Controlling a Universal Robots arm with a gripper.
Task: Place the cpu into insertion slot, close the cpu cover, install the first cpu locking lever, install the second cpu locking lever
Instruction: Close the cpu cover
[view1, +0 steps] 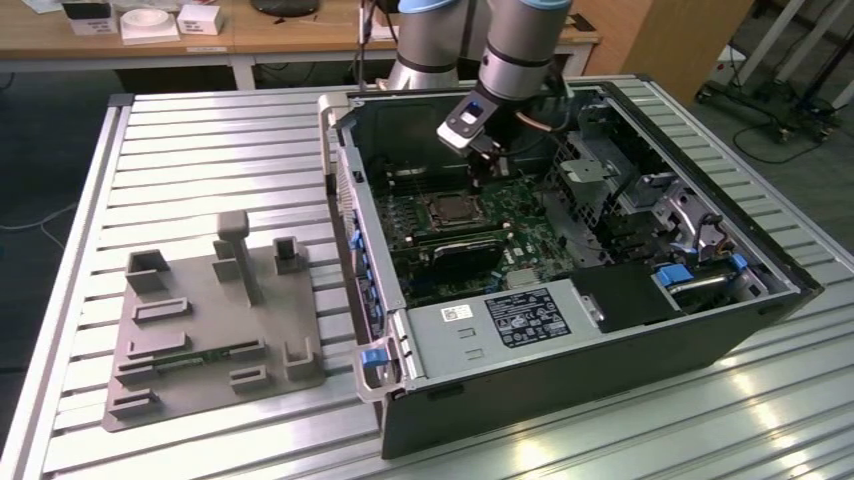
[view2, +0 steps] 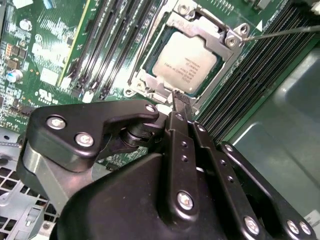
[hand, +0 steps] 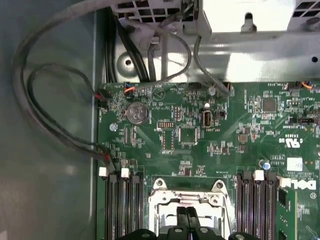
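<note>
Gripper (view2: 181, 98) fingers closed together, no gap visible between them in both wrist views (hand: 186, 212); cannot tell whether anything thin is pinched there. Tips sit at the edge of the cpu cover (view2: 205, 27), touching it or just short of it. Cover lies flat over the insertion slot (view1: 447, 212), its silvery frame around the cpu (view2: 185, 62), whose metal top shows through the square cut-out. Cpu is seated in the slot, level with the board. A wire locking lever (view2: 285, 32) runs out from one corner of the cover, angling away over the neighbouring slots. Long black memory slots (view2: 115, 45) flank the socket on both sides. Green motherboard (hand: 225, 125) carries a round coin cell (hand: 137, 113) farther out, and grey and black cables (hand: 50, 100) loop past its edge onto the case floor. In the exterior view the arm reaches down from the far side into the open computer case (view1: 694, 330), gripper (view1: 481, 175) just above the socket. Case lies on its side on a slatted metal table (view1: 200, 130). A grey moulded fixture tray (view1: 200, 330) sits on the table at the exterior view's left, apart from the case.
</note>
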